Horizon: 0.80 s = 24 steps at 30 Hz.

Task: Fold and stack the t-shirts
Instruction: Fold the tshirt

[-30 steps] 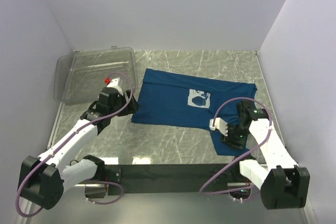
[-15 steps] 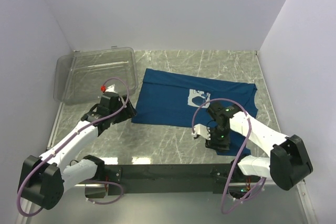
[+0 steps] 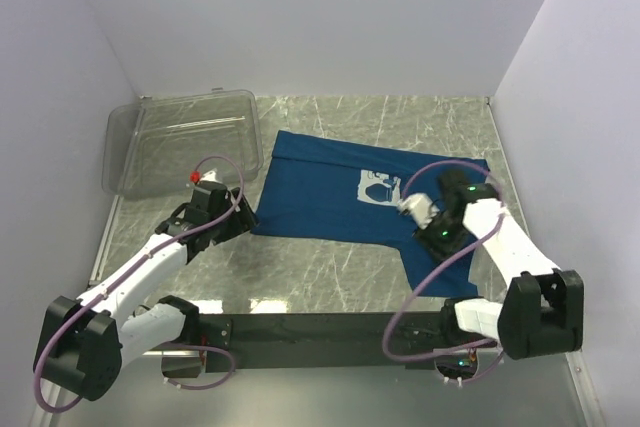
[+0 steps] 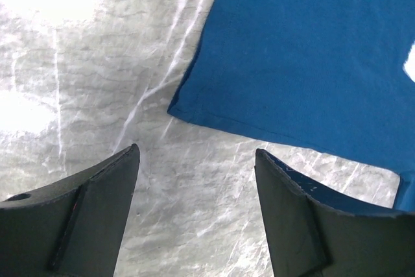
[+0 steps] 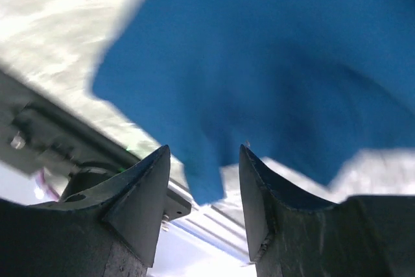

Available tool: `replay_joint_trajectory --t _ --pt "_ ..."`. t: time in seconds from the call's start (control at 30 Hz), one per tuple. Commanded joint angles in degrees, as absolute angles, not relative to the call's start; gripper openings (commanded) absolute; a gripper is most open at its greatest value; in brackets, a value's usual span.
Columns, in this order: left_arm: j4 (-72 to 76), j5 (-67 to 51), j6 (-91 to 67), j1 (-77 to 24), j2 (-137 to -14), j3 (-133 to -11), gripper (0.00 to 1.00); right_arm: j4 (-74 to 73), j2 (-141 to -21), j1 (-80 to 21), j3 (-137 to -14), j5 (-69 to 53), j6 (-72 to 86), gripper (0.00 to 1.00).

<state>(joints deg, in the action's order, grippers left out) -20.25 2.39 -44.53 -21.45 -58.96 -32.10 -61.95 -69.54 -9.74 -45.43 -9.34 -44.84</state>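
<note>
The dark blue t-shirt (image 3: 320, 192) lies partly folded on the marble table, its pale square print (image 3: 378, 187) facing up. My left gripper (image 3: 243, 219) is open and empty, low over bare marble just left of the shirt's near left corner (image 4: 185, 103). In the left wrist view the shirt (image 4: 311, 50) fills the upper right, ahead of the gripper (image 4: 196, 154). My right gripper (image 3: 438, 237) is open over the shirt's near right part. In the blurred right wrist view, blue cloth (image 5: 272, 63) lies beyond the gripper (image 5: 202, 154); nothing is gripped.
A clear plastic bin (image 3: 180, 142) sits at the far left of the table. The black front rail (image 3: 320, 327) runs along the near edge and shows in the right wrist view (image 5: 52, 128). White walls enclose the table on three sides.
My left gripper has come nearer and lower, beside the shirt's near left corner. My right gripper swung left over the shirt's near part, then back right and farther. The shirt has barely moved.
</note>
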Motion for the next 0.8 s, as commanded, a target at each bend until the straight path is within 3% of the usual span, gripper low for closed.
replay_joint_trajectory --t 0.0,0.13,0.27,0.53,0.77 --pt "-17.06 -0.43 -41.84 -21.09 -58.18 -32.78 0.77 -60.84 -66.89 0.94 -48.86 -6.07 -42.64 0.54" --pt "-10.48 -5.35 -38.85 -21.09 -60.2 -34.45 0.78 -47.67 -68.2 11.93 -54.21 -1.51 -31.75 0.54" --pt "-8.61 -7.73 -35.0 -21.09 -68.8 -41.89 0.76 -35.43 -80.98 17.31 -62.91 3.16 -17.36 0.55" --pt "-8.96 -8.97 -31.73 -21.18 -76.55 -50.01 0.73 -39.89 -107.8 19.86 -89.08 -3.68 -6.69 0.64" --pt "-7.38 -8.79 -32.69 -21.09 -78.22 -49.04 0.73 -43.5 -119.7 20.48 -102.47 -3.6 -3.87 0.66"
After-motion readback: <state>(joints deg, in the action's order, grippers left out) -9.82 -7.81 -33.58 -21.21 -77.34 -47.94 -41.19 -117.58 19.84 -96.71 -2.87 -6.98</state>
